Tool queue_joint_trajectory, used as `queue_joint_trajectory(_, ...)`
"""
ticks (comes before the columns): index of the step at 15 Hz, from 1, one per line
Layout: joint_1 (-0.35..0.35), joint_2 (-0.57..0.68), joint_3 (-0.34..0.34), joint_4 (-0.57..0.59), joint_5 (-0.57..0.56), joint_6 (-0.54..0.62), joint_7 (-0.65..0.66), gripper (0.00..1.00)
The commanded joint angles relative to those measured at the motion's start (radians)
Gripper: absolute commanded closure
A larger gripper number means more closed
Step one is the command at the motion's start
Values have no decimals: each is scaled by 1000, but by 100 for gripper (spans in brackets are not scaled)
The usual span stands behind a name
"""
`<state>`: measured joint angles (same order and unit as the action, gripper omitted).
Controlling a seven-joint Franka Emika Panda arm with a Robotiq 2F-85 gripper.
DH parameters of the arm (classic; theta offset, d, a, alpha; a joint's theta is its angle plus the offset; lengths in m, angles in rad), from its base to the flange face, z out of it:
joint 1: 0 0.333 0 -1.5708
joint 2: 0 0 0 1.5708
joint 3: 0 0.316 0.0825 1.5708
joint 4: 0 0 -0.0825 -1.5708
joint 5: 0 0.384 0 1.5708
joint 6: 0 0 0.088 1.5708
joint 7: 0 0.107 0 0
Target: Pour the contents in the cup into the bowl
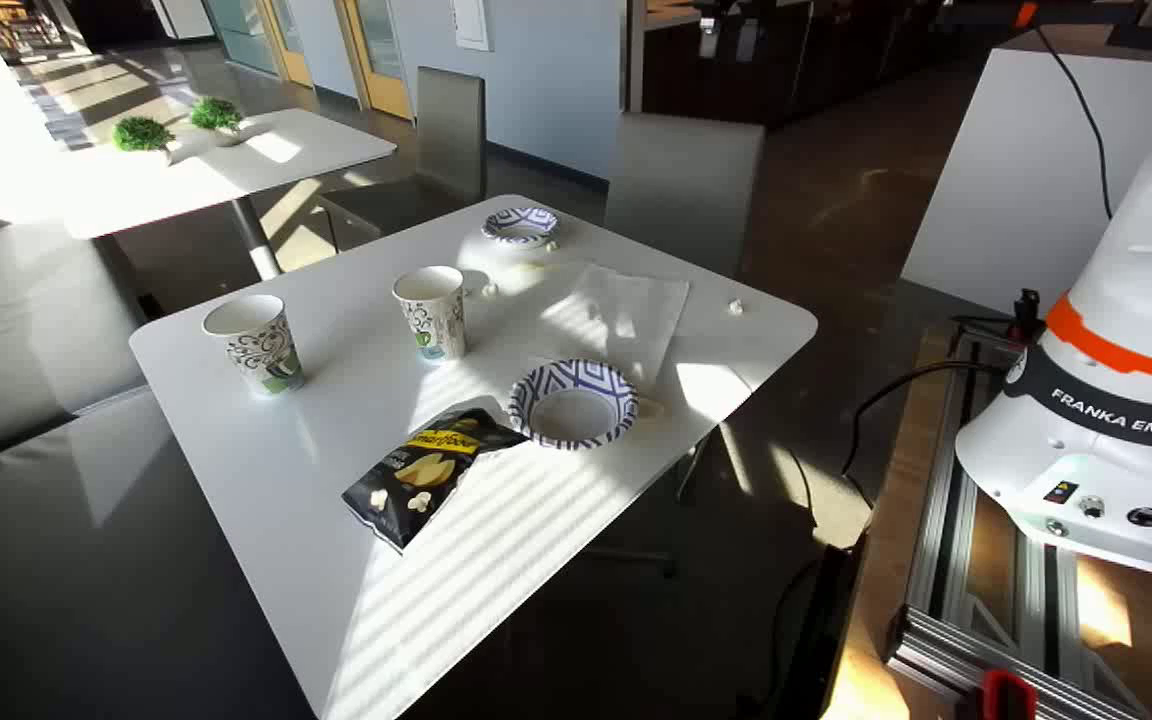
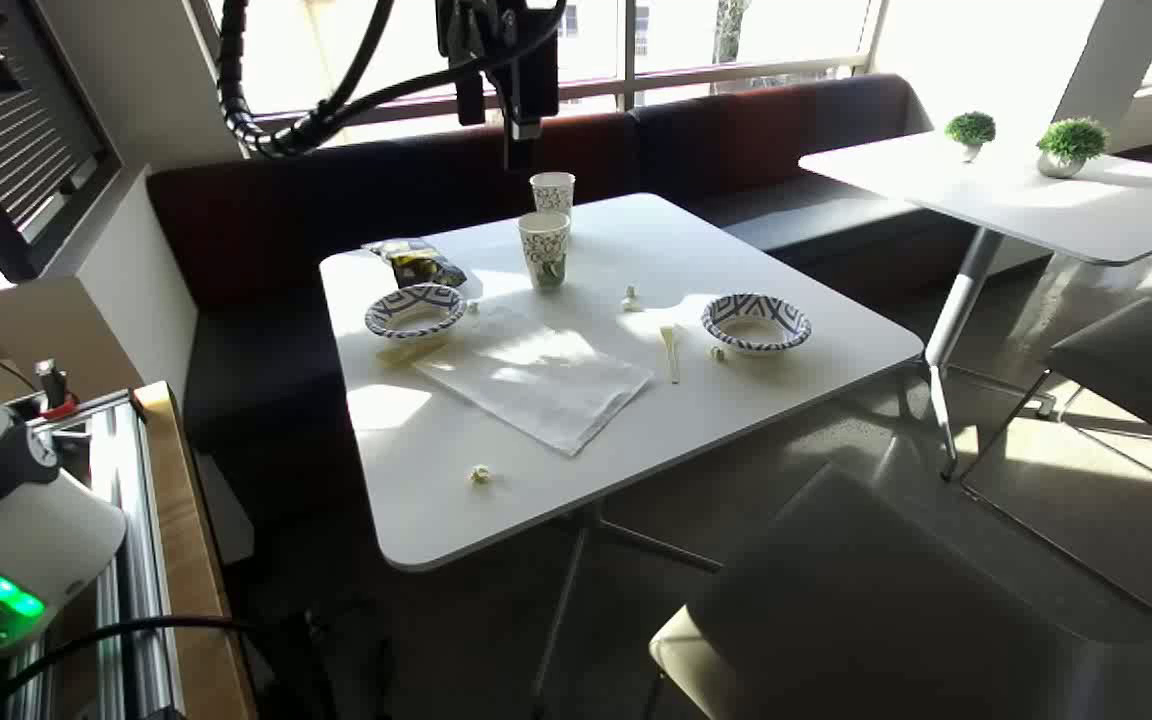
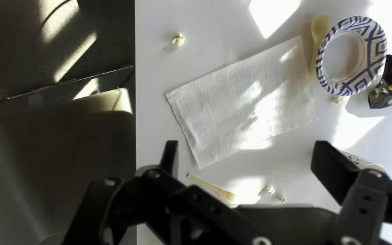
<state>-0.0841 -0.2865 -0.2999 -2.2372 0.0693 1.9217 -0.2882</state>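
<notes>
Cup (image 1: 433, 320) upright near middle of table (image 1: 276, 450), second cup (image 1: 256, 348) upright toward the bench (image 2: 286, 220). Bowl (image 1: 576, 408) just beside the Smartfood bag (image 1: 431, 472), second bowl (image 1: 521, 226) well apart from it. Can't tell which cup or bowl is the task's. Gripper (image 3: 246, 151) over the table, fingers spread apart.
</notes>
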Motion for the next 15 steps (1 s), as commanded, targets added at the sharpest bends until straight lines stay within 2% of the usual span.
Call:
queue_joint_trajectory(1,-26,3,24,2,7,-3,-7,0)
queue_joint_trajectory(12,-26,3,24,2,7,-3,-7,0)
queue_joint_trajectory(15,10,52,82,37,17,-7,26,0)
